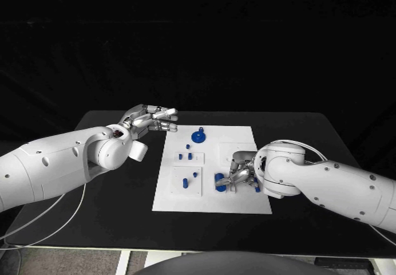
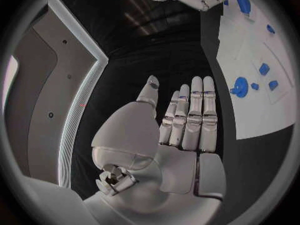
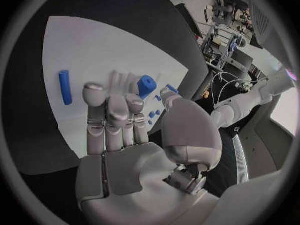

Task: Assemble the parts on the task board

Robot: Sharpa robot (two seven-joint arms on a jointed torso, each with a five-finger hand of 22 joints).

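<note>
Partly hidden under the right hand (image 1: 241,175) near the task board (image 1: 165,197)'s right edge: blue parts (image 1: 220,181), shapes too small to tell, contact with fingers unclear.

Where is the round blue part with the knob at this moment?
In the head view the round blue part stands on the task board near its far edge, just right of the left hand and far from the right hand.

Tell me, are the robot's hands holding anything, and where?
The left hand holds nothing, fingers straight beside the task board. The right hand is at a blue part; whether it grips it cannot be told.
</note>
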